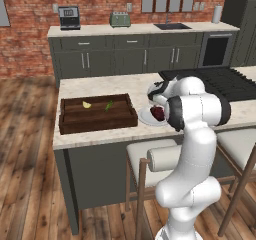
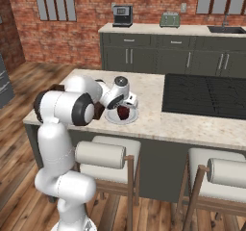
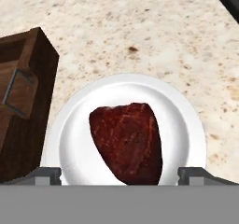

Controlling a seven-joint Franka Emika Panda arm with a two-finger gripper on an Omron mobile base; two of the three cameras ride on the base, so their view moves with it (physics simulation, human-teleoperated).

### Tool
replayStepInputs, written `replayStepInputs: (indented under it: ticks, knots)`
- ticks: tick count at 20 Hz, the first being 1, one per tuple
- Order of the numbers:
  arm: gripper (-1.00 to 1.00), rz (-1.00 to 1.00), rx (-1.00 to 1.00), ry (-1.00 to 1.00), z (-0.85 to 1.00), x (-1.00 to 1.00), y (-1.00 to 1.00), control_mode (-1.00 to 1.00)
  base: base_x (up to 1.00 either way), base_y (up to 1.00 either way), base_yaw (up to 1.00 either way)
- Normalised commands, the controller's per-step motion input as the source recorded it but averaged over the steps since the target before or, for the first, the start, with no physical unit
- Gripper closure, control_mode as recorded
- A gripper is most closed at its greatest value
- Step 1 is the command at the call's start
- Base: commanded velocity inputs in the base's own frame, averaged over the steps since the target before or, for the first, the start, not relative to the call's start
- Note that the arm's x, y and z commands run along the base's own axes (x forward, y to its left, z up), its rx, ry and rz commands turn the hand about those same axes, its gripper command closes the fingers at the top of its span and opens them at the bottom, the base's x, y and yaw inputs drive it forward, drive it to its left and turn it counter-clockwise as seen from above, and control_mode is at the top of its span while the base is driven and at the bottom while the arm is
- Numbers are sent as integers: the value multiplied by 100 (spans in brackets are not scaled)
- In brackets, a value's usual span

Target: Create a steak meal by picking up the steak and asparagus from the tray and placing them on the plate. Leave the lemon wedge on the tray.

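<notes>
Directly above the steak (image 3: 127, 143), the pincer (image 3: 119, 175) hangs wide apart.

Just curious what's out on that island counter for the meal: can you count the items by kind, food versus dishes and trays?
Food: 3 (dark red steak, thin green asparagus, small yellow lemon wedge)
Serving ware: 2 (round white plate, dark brown wooden tray)
Total: 5
</notes>
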Motion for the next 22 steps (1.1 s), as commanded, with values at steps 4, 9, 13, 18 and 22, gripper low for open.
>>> replayStepInputs:
  ticks: [4, 9, 13, 18, 22]
  knots:
    - [-100, 2, -6, -3, 37, -17, 38, -100, 0, 0, 0]
    - [-100, 0, -6, -1, 46, -1, 51, -100, 0, 0, 0]
    - [-100, 0, -6, 0, 46, 0, 62, -100, 0, 0, 0]
    - [-100, 0, -7, 0, 38, 0, 71, -100, 0, 0, 0]
    - [-100, 0, -6, 0, 18, 0, 77, -100, 0, 0, 0]
